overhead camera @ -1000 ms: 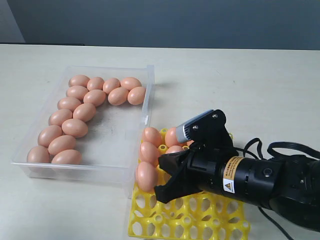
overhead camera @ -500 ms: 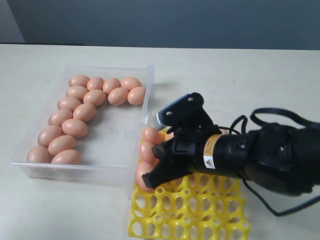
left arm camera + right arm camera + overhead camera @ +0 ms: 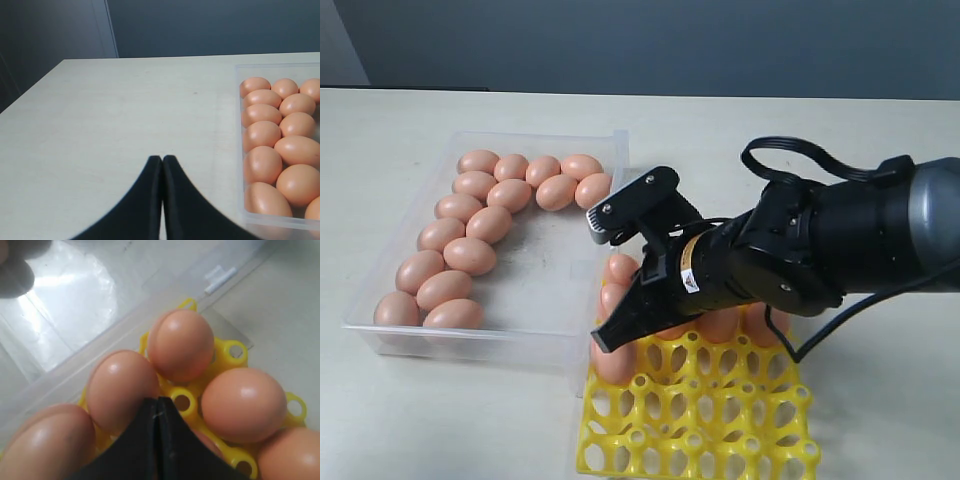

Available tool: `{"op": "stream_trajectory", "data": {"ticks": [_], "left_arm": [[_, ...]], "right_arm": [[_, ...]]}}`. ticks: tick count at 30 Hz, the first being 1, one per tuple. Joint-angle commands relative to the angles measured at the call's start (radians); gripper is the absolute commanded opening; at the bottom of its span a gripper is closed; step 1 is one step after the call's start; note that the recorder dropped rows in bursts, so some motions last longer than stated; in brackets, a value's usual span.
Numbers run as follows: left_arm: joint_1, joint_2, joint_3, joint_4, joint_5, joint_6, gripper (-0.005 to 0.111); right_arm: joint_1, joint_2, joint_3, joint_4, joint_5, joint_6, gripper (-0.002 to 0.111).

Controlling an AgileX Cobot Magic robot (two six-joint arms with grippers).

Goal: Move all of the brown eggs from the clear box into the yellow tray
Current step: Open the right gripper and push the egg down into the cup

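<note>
Shallow rectangular clear box [image 3: 617, 190] of transparent plastic sits on the pale counter [image 3: 800, 140]. Approx. sixteen smooth orange-brown eggs [image 3: 470, 255] lie in it, packed along its far and left walls; rest of the floor is bare.

Bright yellow tray [image 3: 720, 420], an openwork plastic egg grid, lies just beside the box's near right corner. Several more eggs sit in the tray cups at the far end and along the box side, partly hidden by the arm. Near rows of cups are unfilled.

Black right hand [image 3: 601, 343] hangs over the tray's box-side edge. Its jaws are pressed together w/ nothing btwn them. Right wrist view has the joined tips [image 3: 157, 402] right above the tray eggs [image 3: 181, 342]; can't tell if they touch. Yellow tray rim [image 3: 235, 351] and box wall [image 3: 75, 300] show there too.

Small yellow-and-white warning sticker [image 3: 691, 281] w/ a triangle sign on the right arm; print too small to read.

Left hand [image 3: 162, 159] is over bare counter beside the box [image 3: 238, 150]. Jaws closed tight, nothing held, eggs [image 3: 262, 135] lined up inside.
</note>
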Motion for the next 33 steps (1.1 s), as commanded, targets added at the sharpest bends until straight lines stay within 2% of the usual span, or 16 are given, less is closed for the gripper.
{"op": "stream_trajectory", "data": {"ticks": [1,26,33], "left_arm": [[-0.005,-0.005,0.004,0.0,-0.011,0.0,0.0],[-0.005,-0.005,0.004,0.0,-0.011,0.0,0.0],[-0.005,-0.005,0.004,0.0,-0.011,0.0,0.0]], "right_arm": [[-0.005,0.004,-0.005,-0.003,0.02,-0.005,0.0],[-0.003,-0.029,-0.005,0.056,0.037,-0.005,0.0],[-0.003,0.027,-0.005,0.11,0.021,-0.05,0.0]]}}
